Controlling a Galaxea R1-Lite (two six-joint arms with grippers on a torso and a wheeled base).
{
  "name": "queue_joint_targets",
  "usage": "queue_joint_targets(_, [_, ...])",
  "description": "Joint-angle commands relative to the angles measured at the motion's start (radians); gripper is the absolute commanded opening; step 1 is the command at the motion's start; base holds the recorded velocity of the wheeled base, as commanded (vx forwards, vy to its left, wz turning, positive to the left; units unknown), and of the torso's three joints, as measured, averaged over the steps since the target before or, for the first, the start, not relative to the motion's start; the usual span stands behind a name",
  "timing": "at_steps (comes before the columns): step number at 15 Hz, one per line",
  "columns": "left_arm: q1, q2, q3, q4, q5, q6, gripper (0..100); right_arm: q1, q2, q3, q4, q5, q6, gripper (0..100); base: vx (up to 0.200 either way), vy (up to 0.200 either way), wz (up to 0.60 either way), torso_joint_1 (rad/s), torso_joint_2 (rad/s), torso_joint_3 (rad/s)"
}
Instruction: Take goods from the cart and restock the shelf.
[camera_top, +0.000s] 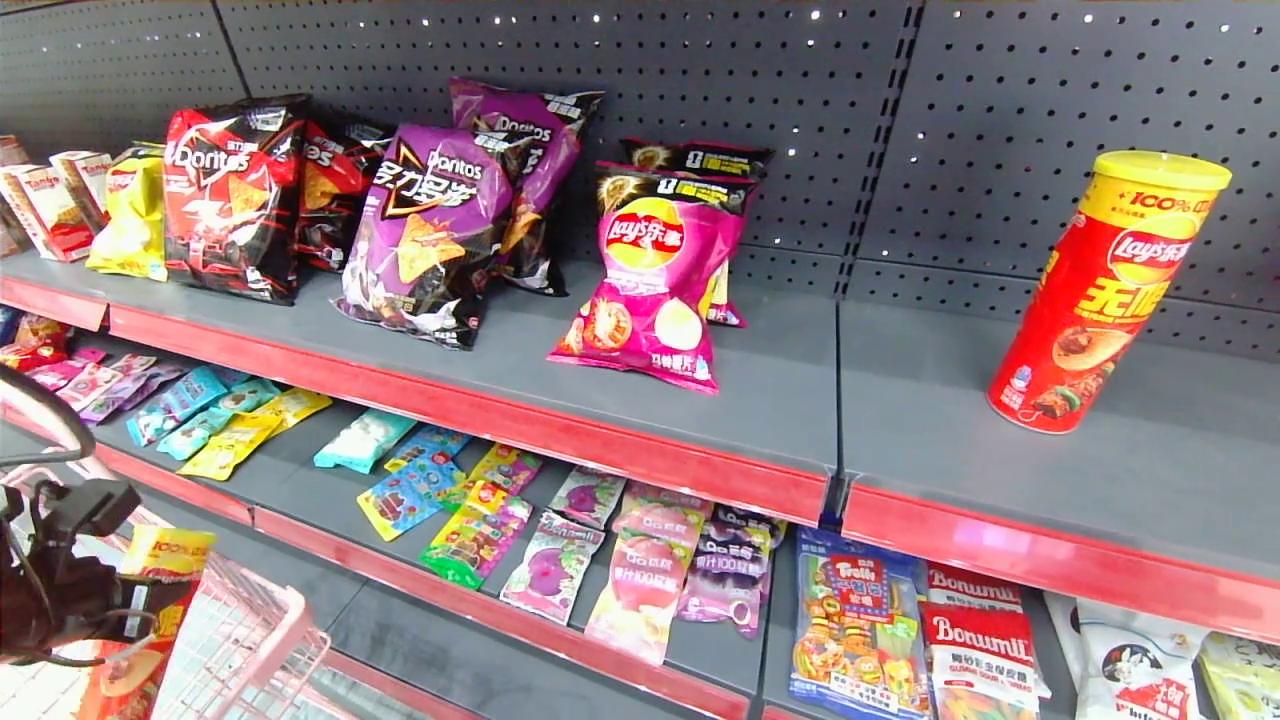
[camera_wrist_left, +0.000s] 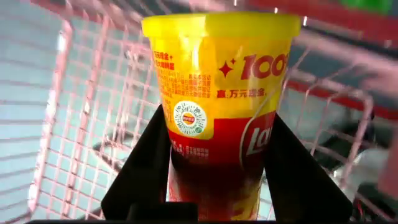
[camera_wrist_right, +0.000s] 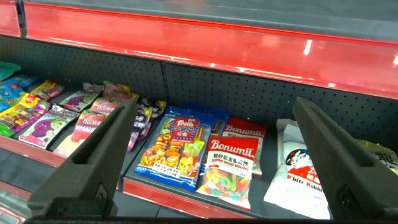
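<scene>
Two red-and-yellow chip canisters in sight. Shelved canister: upright on the top shelf, right bay, well apart from the pink chip bag. Held canister: clamped between the left gripper fingers, pink wire cart mesh behind it. Right gripper: spread wide, empty, facing candy bags on a lower shelf.

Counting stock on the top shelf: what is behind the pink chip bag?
A second bag stands behind the pink chip bag, against the pegboard wall. Only its dark top edge and a sliver at the lower right show; the rest is covered.
</scene>
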Motion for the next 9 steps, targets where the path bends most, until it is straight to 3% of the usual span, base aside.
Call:
queue_joint_targets(1, [0.002,-0.171,0.002,0.003,-0.011,-0.020,0,0.000,0.000,0.000,0.000,0.000,0.000,100,0.000,0.000,0.00,0.000,0.00,0.000])
queue_joint_targets(9, [0.000,-0.507,-0.066,0.005,-0.003,-0.121,0,0.000,0.000,0.000,0.000,0.001,0.000,100,0.000,0.000,0.00,0.000,0.00,0.000])
